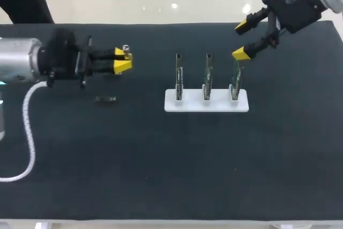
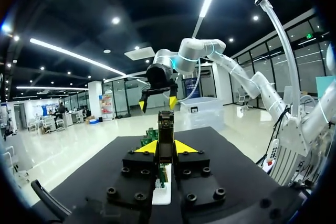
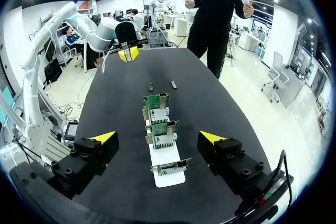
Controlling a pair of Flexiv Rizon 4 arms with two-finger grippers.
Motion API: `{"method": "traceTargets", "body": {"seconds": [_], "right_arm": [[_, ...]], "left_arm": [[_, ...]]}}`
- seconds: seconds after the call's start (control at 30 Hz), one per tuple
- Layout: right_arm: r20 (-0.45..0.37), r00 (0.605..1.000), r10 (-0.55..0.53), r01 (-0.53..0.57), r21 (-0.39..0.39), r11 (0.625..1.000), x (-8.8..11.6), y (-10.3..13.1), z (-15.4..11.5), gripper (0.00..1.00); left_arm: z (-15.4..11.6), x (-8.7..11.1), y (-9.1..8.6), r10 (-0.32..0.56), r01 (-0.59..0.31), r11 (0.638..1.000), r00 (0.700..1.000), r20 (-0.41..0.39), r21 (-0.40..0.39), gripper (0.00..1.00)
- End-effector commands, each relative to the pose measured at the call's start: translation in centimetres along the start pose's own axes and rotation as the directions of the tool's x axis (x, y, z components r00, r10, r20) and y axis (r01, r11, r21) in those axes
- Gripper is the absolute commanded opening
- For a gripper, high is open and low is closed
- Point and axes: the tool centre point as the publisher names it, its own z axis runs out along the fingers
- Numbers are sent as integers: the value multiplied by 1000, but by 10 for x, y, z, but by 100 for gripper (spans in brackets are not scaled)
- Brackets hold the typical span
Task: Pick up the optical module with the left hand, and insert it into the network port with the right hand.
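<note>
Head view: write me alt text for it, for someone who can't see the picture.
The left gripper, at the left over a black table, is shut on a small optical module, while the open right gripper hovers above the rightmost of three upright circuit boards in a white stand. A spare module lies on the table near the left gripper.
</note>
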Motion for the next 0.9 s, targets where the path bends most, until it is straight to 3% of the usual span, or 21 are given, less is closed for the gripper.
{"method": "traceTargets", "body": {"seconds": [0.03,0.57,0.9], "right_arm": [[2,1000,-1,1,-2,1000,0,-1,1,100],[2,1000,-1,1,-2,1000,0,-1,1,100],[2,1000,-1,1,-2,1000,0,-1,1,100]], "left_arm": [[23,1,7,6,-6,1000,1000,17,-1,0],[63,-17,1,-32,32,999,999,13,7,0],[76,-15,9,-26,27,1000,999,20,-9,0]]}}
